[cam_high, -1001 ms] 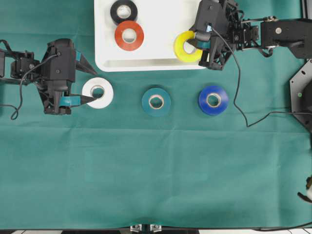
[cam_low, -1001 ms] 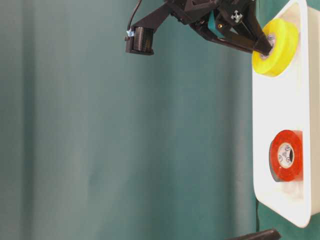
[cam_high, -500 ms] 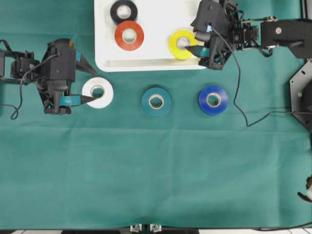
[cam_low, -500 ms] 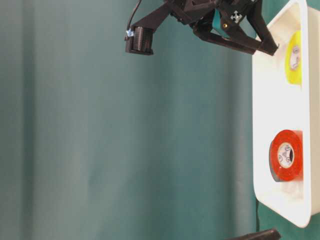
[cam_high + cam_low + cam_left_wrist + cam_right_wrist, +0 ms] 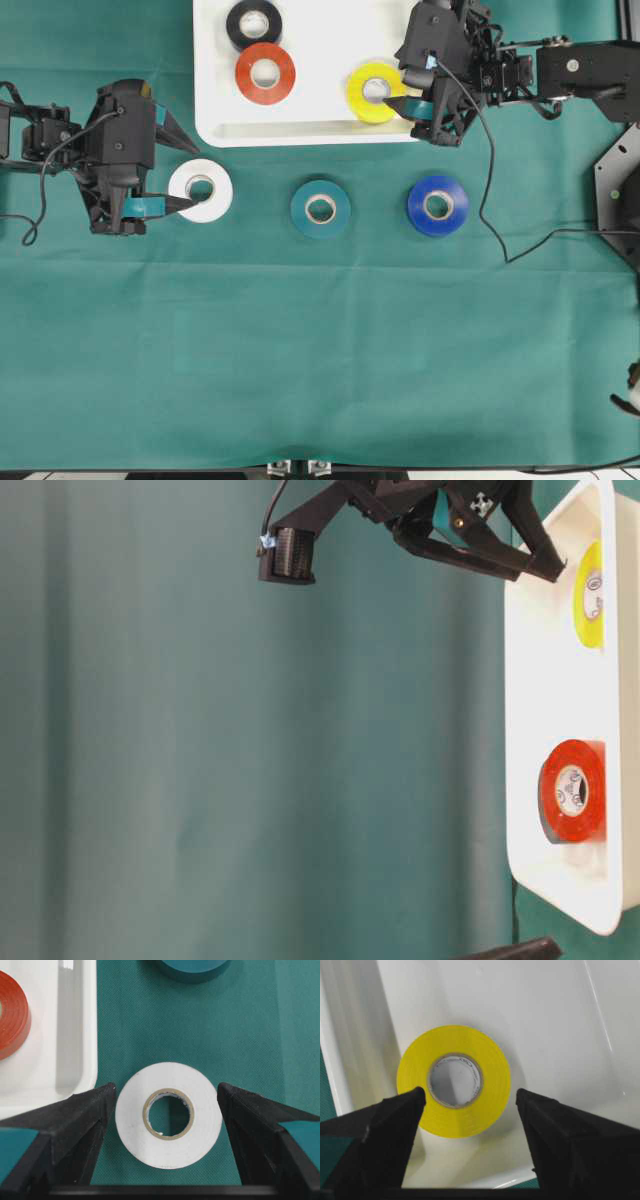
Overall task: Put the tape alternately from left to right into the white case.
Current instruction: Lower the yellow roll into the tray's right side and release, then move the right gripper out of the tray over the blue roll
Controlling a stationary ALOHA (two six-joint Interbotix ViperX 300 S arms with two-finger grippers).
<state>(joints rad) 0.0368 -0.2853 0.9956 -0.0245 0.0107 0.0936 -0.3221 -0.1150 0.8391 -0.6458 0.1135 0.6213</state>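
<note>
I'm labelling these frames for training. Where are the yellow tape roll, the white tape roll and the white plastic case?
yellow tape roll point(image 5: 492, 1091): right wrist view, glossy side face.
white tape roll point(image 5: 202, 1115): left wrist view, flat top face.
white plastic case point(image 5: 300, 133): overhead view, near rim.

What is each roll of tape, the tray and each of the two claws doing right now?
Yellow roll: flat in the white case, released.
Orange-red roll: flat in case.
Black roll: flat in case.
White roll: on the cloth, between open left gripper, unheld.
Teal roll: on cloth.
Blue roll: on cloth.
Right gripper: open above the yellow roll.
</note>
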